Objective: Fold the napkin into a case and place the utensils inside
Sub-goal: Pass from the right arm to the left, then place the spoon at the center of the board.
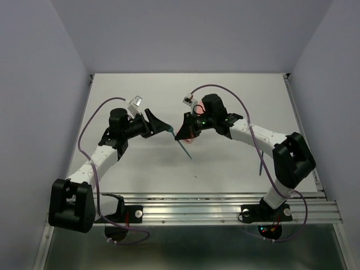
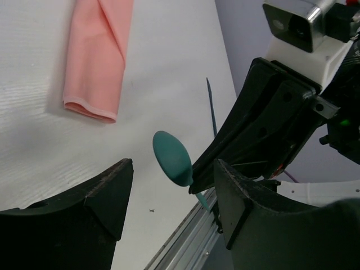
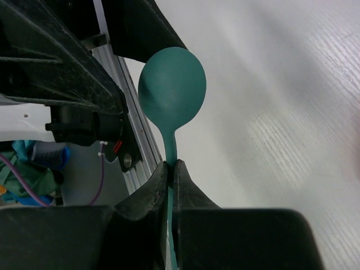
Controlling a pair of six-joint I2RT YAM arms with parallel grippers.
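Observation:
My right gripper is shut on the thin handle of a dark-teal spoon and holds it above the table, bowl pointing at the left arm. My left gripper is open, and the spoon's bowl hangs just in front of its gap, touching neither finger. In the top view the two grippers, left and right, meet nose to nose at mid-table. The salmon-pink case lies flat as a narrow folded strip, mostly hidden under the right gripper in the top view. A second thin teal utensil lies on the table.
The spoon's handle also shows below the right gripper in the top view. Another thin dark-teal piece lies by the right arm. An aluminium rail runs along the near table edge. Purple cables loop off both arms.

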